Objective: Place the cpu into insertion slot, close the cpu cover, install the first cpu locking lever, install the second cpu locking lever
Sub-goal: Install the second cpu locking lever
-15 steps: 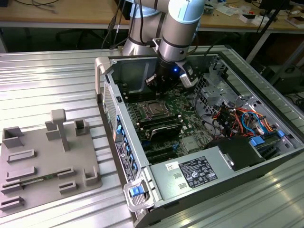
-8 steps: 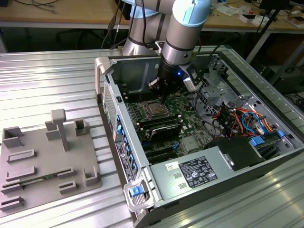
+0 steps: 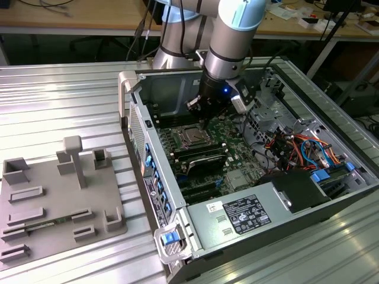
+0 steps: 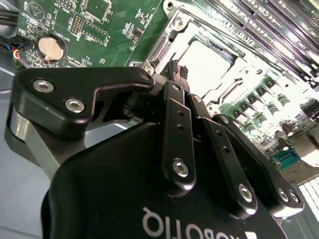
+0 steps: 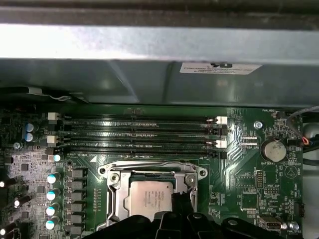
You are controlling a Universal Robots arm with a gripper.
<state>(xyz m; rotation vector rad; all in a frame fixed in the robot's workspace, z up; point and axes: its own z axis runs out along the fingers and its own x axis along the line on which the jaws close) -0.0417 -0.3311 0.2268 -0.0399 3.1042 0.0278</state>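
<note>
Now one cpu (image 5: 148, 199) beneath one gripper (image 4: 180, 74).

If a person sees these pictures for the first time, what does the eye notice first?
First, the grey robot arm reaching down into the open computer case, its gripper just above the motherboard. Below it, the silvery cpu sits in the insertion slot, beside the long black memory slots. On the exterior view's left lies a grey fixture tray.

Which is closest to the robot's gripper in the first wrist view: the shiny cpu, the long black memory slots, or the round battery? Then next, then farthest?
From the gripper:
1. cpu, right beside the fingertips, seated in its socket.
2. memory slots, beyond the socket.
3. round battery, off at the board's edge.
</note>
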